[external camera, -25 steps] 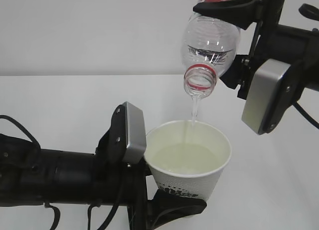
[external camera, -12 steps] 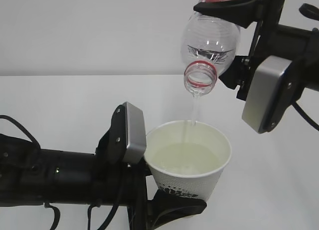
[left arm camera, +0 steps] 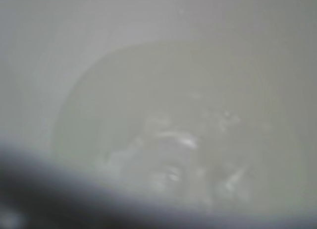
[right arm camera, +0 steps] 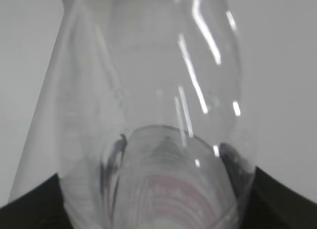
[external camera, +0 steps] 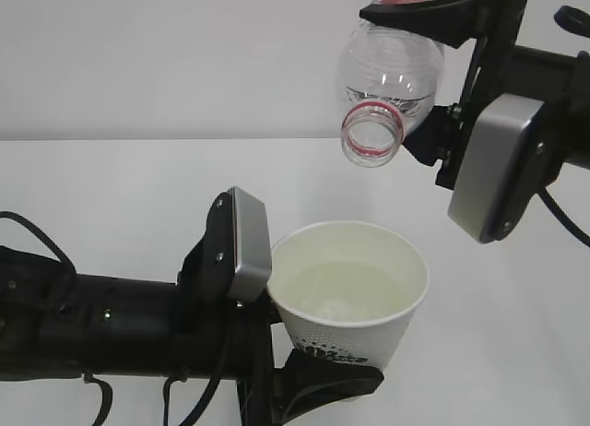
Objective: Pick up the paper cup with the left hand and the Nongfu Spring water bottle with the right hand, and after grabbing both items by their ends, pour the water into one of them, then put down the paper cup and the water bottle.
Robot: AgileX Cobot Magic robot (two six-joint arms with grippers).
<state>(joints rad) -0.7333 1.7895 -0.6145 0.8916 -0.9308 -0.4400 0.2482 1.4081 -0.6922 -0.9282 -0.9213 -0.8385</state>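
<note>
The white paper cup [external camera: 355, 325] is upright at bottom centre, with clear water [external camera: 343, 289] filling much of it. My left gripper [external camera: 339, 350] is shut on its lower part; one black finger [external camera: 327, 382] shows in front. Above it, the clear Nongfu Spring water bottle [external camera: 392, 53] is tilted, its red-ringed open mouth [external camera: 371, 137] pointing down-left over the cup. No stream leaves the mouth. My right gripper [external camera: 398, 87] is shut on the bottle's body. The left wrist view shows only the blurred cup inside [left arm camera: 178, 135]. The right wrist view is filled by the bottle [right arm camera: 163, 105] between dark fingers [right arm camera: 280, 201].
A white tabletop [external camera: 111, 186] stretches behind the arms up to a pale wall. The left arm's grey plate [external camera: 247, 246] stands beside the cup's rim. The right arm's silver plate [external camera: 498, 168] hangs to the right of the bottle mouth.
The thin stream of water running from the bottle mouth into the cup has stopped. The bottle's mouth has tipped up slightly. The cup and left arm have stayed put.
</note>
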